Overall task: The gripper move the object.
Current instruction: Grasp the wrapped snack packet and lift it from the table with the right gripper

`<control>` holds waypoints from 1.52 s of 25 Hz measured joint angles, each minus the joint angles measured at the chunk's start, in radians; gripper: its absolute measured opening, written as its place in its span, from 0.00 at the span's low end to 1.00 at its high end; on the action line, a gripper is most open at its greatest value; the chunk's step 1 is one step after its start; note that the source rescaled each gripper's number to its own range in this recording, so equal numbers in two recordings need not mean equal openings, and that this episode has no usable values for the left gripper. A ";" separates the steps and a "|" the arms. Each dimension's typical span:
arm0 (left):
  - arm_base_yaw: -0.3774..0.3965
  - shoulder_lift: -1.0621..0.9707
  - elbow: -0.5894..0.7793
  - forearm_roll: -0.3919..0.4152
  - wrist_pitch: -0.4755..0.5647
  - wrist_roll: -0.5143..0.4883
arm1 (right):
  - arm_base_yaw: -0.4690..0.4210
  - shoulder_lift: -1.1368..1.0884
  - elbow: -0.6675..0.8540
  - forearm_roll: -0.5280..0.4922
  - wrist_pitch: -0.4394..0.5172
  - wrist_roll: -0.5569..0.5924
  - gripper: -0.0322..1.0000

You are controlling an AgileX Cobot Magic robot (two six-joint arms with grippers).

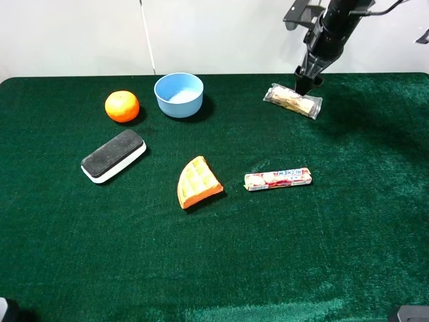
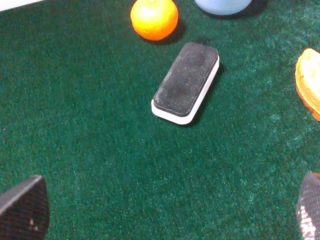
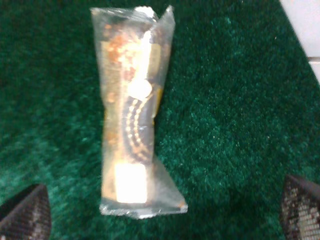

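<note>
The snack bar [image 1: 293, 100] in a crinkly clear wrapper lies on the green cloth at the back right. It fills the right wrist view [image 3: 132, 120], lying flat. My right gripper [image 1: 306, 84] hangs just above the bar's far side, black fingers pointing down. In the right wrist view the right gripper [image 3: 162, 215] is open, with one fingertip [image 3: 25, 215] on each side of the bar's near end, not touching it. My left gripper [image 2: 165, 215] is open and empty above bare cloth, short of the black eraser [image 2: 186, 82].
A blue bowl [image 1: 179, 94] and an orange [image 1: 122, 106] sit at the back left. The black-and-white eraser [image 1: 113, 155] lies left of centre. An orange waffle wedge [image 1: 198, 182] and a pink-white candy stick [image 1: 277, 178] lie mid-table.
</note>
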 joint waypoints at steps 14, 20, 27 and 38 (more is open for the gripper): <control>0.000 0.000 0.000 0.000 0.000 0.000 | -0.018 0.189 -0.097 0.123 -0.038 -0.039 1.00; 0.000 0.000 0.000 0.000 0.000 0.000 | -0.018 0.219 -0.101 0.139 -0.052 -0.045 1.00; 0.000 0.000 0.000 0.000 0.000 0.000 | -0.018 0.225 -0.104 0.146 -0.048 -0.048 0.78; 0.000 0.000 0.000 0.000 0.000 0.000 | -0.018 0.228 -0.104 0.148 -0.022 -0.048 0.27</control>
